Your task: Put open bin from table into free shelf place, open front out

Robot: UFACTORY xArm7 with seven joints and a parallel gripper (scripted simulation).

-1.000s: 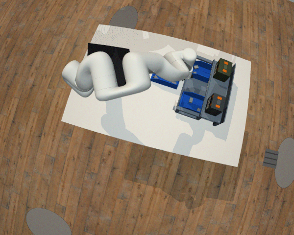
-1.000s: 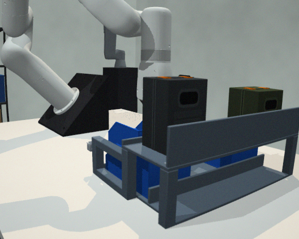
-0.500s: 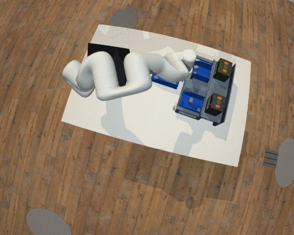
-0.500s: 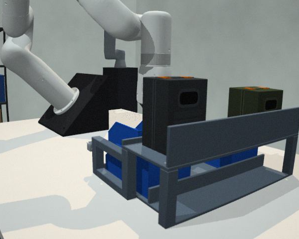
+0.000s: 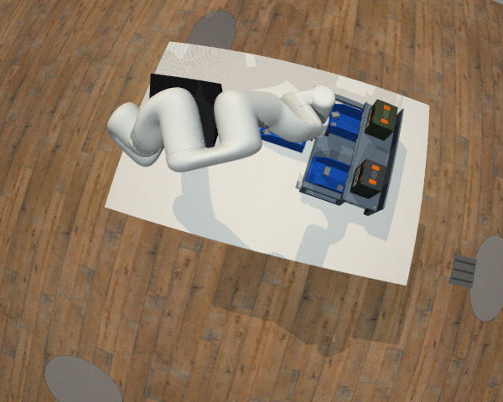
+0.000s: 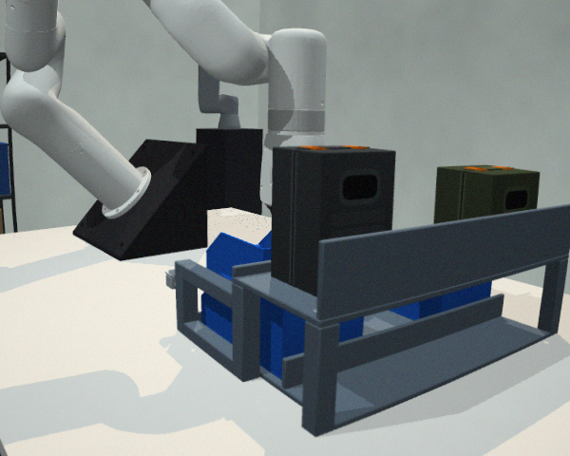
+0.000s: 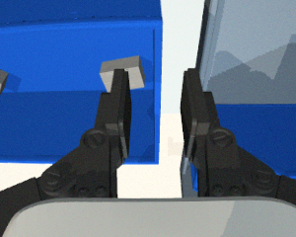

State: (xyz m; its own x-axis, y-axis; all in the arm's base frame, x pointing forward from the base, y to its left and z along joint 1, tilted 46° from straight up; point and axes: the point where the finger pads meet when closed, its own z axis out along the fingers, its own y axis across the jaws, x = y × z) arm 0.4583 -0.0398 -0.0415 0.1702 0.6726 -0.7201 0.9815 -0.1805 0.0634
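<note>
Plank flooring in brown wood surrounds the white table (image 5: pixel 251 208), with grey walls behind and a dark rack at the far left. No writing is legible anywhere. The gripper (image 7: pixel 155 102) hangs partly spread, gripping nothing, its fingers astride the wall of the blue bin (image 7: pixel 63 59), which sits on the table just beside the grey shelf (image 6: pixel 437 255).

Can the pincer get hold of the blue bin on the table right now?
Probably yes: the open pincer hangs astride the bin's wall, one finger inside, one outside, nothing between. The shelf stands close beside the outer finger.
</note>
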